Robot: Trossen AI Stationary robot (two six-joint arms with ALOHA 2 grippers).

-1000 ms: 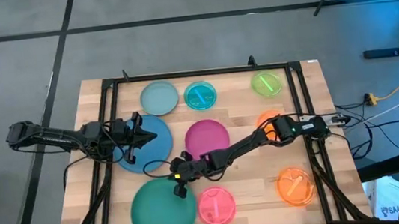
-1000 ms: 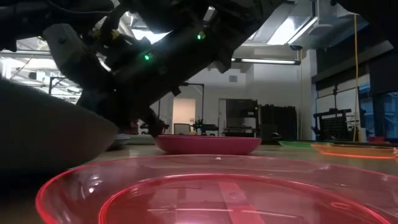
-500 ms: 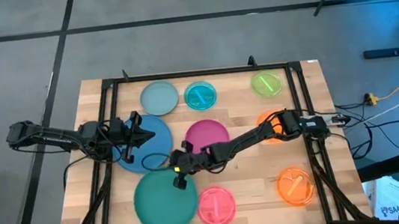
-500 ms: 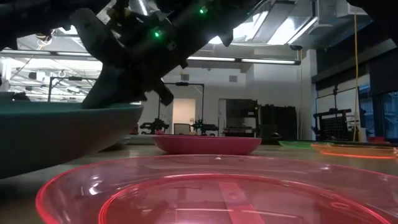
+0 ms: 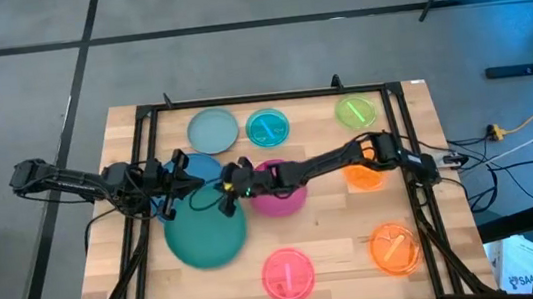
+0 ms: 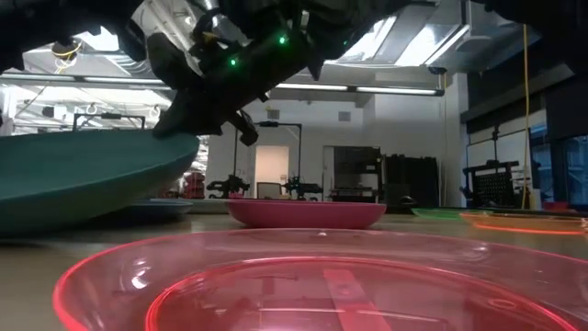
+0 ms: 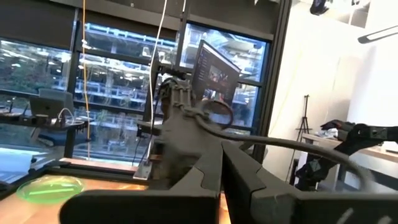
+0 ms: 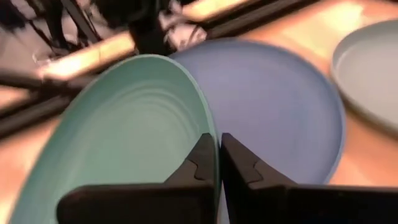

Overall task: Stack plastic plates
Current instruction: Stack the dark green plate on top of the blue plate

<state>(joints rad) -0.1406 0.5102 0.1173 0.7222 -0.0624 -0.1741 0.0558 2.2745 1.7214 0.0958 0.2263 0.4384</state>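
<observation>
My right gripper (image 5: 226,198) is shut on a large teal-green plate (image 5: 206,233), which is held over the near part of the large blue plate (image 5: 202,167); the blue plate also shows in the right wrist view (image 8: 280,106). My left gripper (image 5: 193,181) is shut and empty above the blue plate, its fingers (image 7: 222,171) pointing toward the table's right. The other plates lie flat on the table: pale blue (image 5: 213,130), small teal (image 5: 267,127), lime (image 5: 355,111), magenta (image 5: 281,190), pink (image 5: 289,274), orange (image 5: 395,247) and a second orange one (image 5: 362,177), half hidden under the right arm. My right gripper pinches the teal-green plate's rim (image 8: 210,127) between its two fingers, one on the plate's upper face and one under it. The fingers come from the table's right, slanting down. The plate is tilted, its held edge (image 6: 184,142) raised and the rest lower toward the table's left.
A black frame (image 5: 147,118) runs around the work area. The right arm (image 5: 329,165) reaches across the magenta plate. Bare wood (image 5: 331,233) shows between the pink and orange plates.
My right gripper has carried the teal-green plate from the near edge toward the far edge and the blue plate, lifting and tilting it. The plate now overlaps the blue plate's near part. My left gripper has kept still.
</observation>
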